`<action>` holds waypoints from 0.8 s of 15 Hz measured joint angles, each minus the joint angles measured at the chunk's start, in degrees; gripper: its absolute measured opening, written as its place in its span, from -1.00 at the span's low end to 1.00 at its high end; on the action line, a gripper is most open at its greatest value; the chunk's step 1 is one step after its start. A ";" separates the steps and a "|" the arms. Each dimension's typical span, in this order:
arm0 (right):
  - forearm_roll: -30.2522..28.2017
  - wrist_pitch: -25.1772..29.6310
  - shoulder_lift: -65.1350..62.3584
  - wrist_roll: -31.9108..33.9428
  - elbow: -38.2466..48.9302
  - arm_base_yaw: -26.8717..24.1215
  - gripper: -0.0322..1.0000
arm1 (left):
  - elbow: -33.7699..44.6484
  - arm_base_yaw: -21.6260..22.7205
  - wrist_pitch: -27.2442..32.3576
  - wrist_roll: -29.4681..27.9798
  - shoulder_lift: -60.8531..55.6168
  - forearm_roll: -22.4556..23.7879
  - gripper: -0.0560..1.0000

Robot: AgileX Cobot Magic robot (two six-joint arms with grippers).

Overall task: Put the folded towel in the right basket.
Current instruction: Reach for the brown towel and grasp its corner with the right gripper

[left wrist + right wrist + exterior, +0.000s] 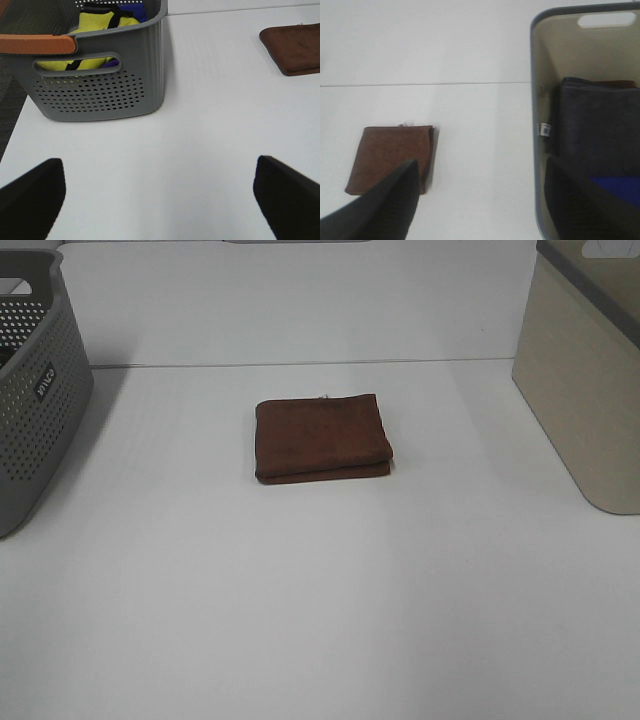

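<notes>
White tabletop (320,620) spreads under me, with a seam running across its far side. At its right edge stands the beige right basket (585,390); my right wrist view looks down into it at a dark grey cloth (600,125) and something blue (615,185). At the left edge is the grey perforated basket (35,410), with a yellow item (100,22) inside.

Between the two, well apart from both, the brown folded towel (322,437) lies flat mid-tabletop. Its long axis runs left to right, only a little longer than its depth. Its stacked edge faces the near side, and a small tag shows at the far edge.

My left jaws are spread wide over bare tabletop, near the grey basket, gripping nothing. My right jaws are also spread wide and empty, above the stretch between towel and right basket.
</notes>
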 joint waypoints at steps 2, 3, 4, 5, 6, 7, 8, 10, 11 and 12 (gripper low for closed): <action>3.90 8.65 12.83 -3.04 -14.90 1.26 0.37 | 0.00 0.00 0.00 0.00 0.00 0.00 0.94; 3.44 10.49 16.56 -3.09 -19.08 2.92 0.37 | 0.00 0.00 0.00 0.00 0.00 0.00 0.94; 2.86 11.97 20.45 -3.09 -22.23 5.39 0.37 | 0.00 0.00 0.00 0.00 0.00 0.00 0.94; 2.86 13.29 23.84 -3.09 -24.75 7.56 0.37 | 0.00 0.00 0.00 0.00 0.00 0.00 0.94; 2.86 14.38 26.99 -3.09 -26.81 9.57 0.37 | 0.00 0.00 0.00 0.00 0.00 0.00 0.94; 2.86 15.24 30.42 -2.92 -28.07 11.23 0.37 | 0.00 0.00 0.00 0.00 0.00 0.00 0.94; 2.86 16.16 33.69 -2.58 -29.05 12.78 0.37 | 0.00 0.00 0.00 0.00 0.00 0.00 0.94; 3.44 17.36 37.99 -2.58 -29.39 13.87 0.37 | 0.00 0.00 0.00 0.00 0.00 0.00 0.94; 4.98 17.70 40.79 -2.58 -29.51 13.92 0.37 | 0.00 0.00 0.00 0.00 0.00 0.00 0.94; 6.53 17.82 43.49 -2.58 -29.68 13.92 0.37 | 0.00 0.00 0.00 0.00 0.00 0.00 0.94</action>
